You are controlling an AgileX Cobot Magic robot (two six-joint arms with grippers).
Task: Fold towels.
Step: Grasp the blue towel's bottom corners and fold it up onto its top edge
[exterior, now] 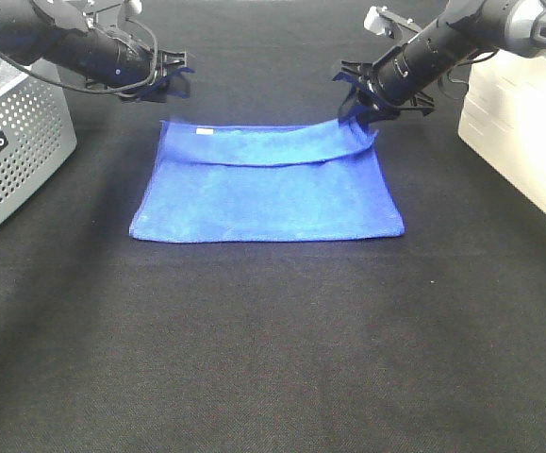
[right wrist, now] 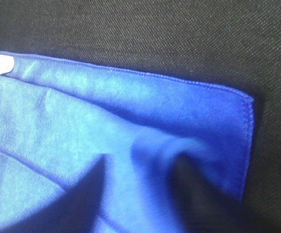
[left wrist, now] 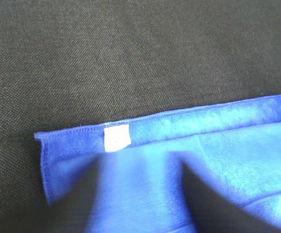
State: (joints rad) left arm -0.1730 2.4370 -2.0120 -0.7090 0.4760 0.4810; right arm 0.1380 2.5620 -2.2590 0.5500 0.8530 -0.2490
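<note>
A blue towel (exterior: 263, 189) lies on the black table. It has a white tag (exterior: 204, 131) near its far left corner, also seen in the left wrist view (left wrist: 117, 138). My left gripper (exterior: 176, 83) hovers open just behind and above that corner, clear of the cloth. My right gripper (exterior: 357, 106) is opening at the towel's far right corner, which is still slightly raised. In the right wrist view the cloth (right wrist: 130, 121) bunches up between the dark fingers.
A grey perforated basket (exterior: 8, 151) stands at the left edge of the table. A white box (exterior: 527, 142) stands at the right edge. Black tablecloth (exterior: 273, 349) stretches in front of the towel.
</note>
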